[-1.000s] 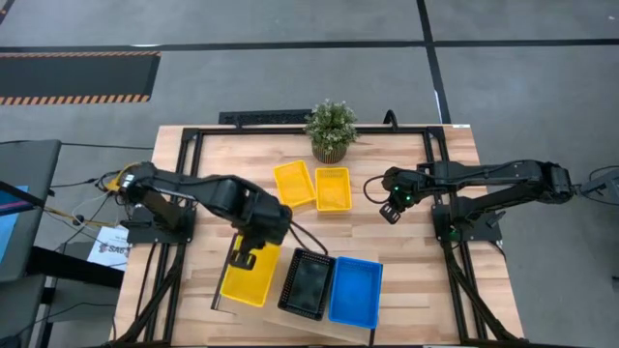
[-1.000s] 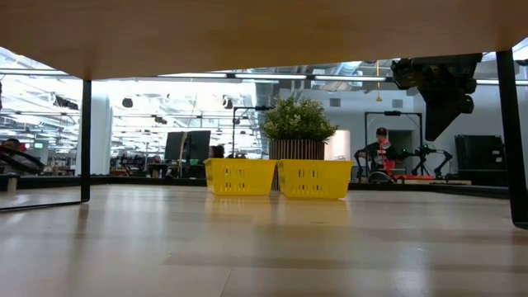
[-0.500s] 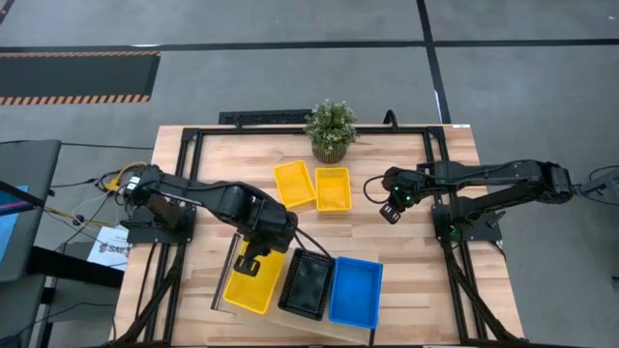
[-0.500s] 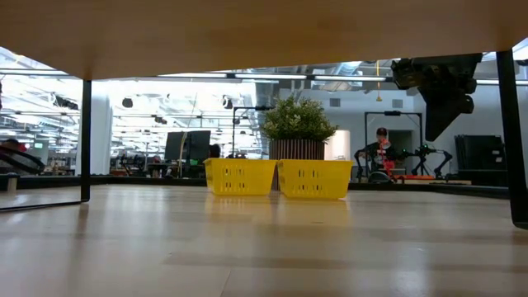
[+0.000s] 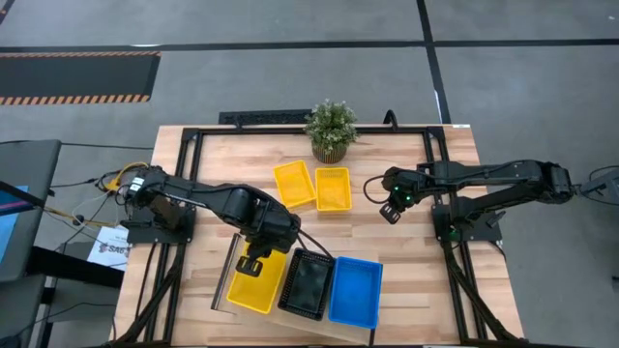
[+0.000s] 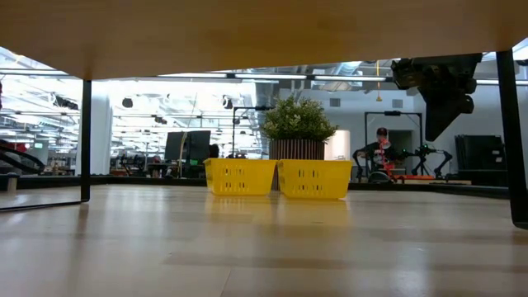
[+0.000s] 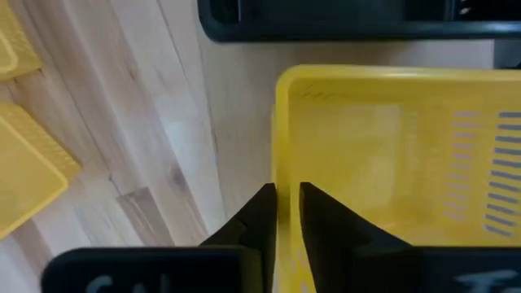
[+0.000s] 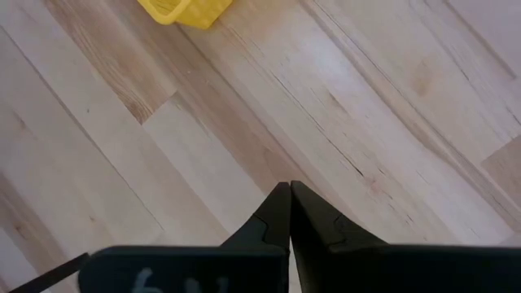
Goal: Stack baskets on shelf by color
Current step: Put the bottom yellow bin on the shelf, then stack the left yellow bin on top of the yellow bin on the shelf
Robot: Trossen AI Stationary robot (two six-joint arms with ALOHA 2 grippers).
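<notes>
at lower left of the high view, on the shelf (image 5: 224, 296) | left gripper (image 7: 282, 213) starting to open around the yellow basket (image 5: 254, 282) rim, placing step | right gripper (image 8: 290, 205) mid-right, jaws closed, empty | next: likely release, fetch the loose yellow baskets (image 5: 313, 187)

Overhead, table-level and two wrist cameras share the tabletop (image 5: 426, 208).

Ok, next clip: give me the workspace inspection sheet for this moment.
Surface: planked wooden tabletop, light-wood shelf at its near edge.
Job's things: yellow basket, black basket and blue basket side by side on the shelf; two loose yellow baskets mid-table.
Clutter: potted plant.
Grippers: left gripper jaws astride the yellow basket's rim; right gripper shut, empty, above bare wood.
Cables: bundle left of the table.
Surroundings: person seated far behind.
</notes>
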